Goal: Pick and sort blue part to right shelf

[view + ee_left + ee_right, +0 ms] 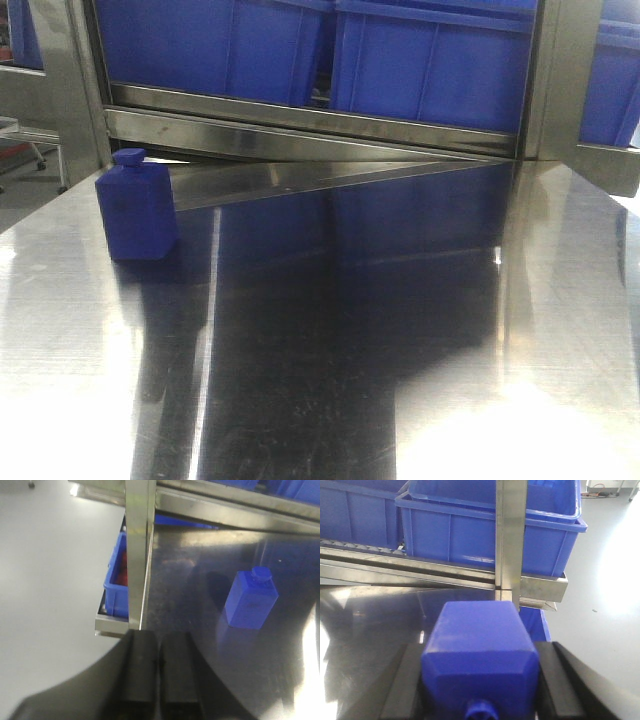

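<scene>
Jaws of the left gripper (159, 636) are pressed together on nothing, over the worktop (200, 610). One blue part (138, 212) stands upright at the worktop's left, long axis vertical, cap up. Right gripper (479, 647) jaws clamp a second blue part (480, 665), long axis along the jaws, cap toward the wrist, base facing the right shelf (420, 569). A steel post (510, 535) and blue bins (465, 535) stand directly ahead.
</scene>
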Tool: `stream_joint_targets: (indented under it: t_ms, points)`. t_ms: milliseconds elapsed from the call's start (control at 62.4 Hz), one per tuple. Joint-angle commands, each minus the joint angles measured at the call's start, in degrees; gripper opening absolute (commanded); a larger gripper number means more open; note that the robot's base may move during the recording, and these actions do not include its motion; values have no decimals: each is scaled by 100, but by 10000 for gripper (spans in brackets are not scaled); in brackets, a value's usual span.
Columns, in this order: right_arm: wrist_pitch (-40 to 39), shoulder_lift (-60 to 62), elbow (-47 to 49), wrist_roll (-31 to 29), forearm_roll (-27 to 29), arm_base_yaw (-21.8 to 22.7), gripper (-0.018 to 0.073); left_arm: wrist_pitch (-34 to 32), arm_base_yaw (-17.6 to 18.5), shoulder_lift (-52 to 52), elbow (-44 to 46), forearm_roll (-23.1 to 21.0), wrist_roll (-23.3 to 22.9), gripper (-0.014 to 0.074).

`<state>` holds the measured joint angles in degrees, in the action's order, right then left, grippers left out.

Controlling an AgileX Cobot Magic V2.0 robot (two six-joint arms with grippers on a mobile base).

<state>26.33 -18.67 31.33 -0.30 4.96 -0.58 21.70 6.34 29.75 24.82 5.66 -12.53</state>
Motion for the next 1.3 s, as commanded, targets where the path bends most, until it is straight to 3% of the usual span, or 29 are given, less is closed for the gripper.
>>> stream_joint_targets:
  t_ms: [0, 80, 144, 240, 369, 657, 946, 1106, 1282]
  points:
    - [-525, -31, 169, -42, 26, 31, 372, -358, 192, 456, 489, 203, -179, 352]
    - [-525, -31, 169, -42, 26, 31, 372, -199, 426, 845, 801, 294, -339, 510]
    - [-525, -31, 169, -42, 26, 31, 372, -53, 610, 1193, 1022, 486, -484, 556]
    - [-525, -31, 169, -42, 26, 31, 372, 225, 965, 1738, 1473, 867, -519, 557]
    - [-525, -31, 169, -42, 26, 31, 372, 670, 1396, 2632, 2180, 1288, -1122, 557]
    - [-525, -31, 169, -42, 26, 31, 372, 1793, 2114, 4436, 4160, 1297, -1223, 557]
    - [-525, -31, 169, -42, 26, 31, 372, 3317, 2126, 5944, 5946, 928, -1223, 557]
    - [-525, -31, 169, -42, 26, 31, 372, 3748, 2029, 6464, 6609, 246, -1223, 557]
    - [-525, -31, 169, -42, 26, 31, 372, 4113, 1929, 6916, 7033, 224, -1223, 557]
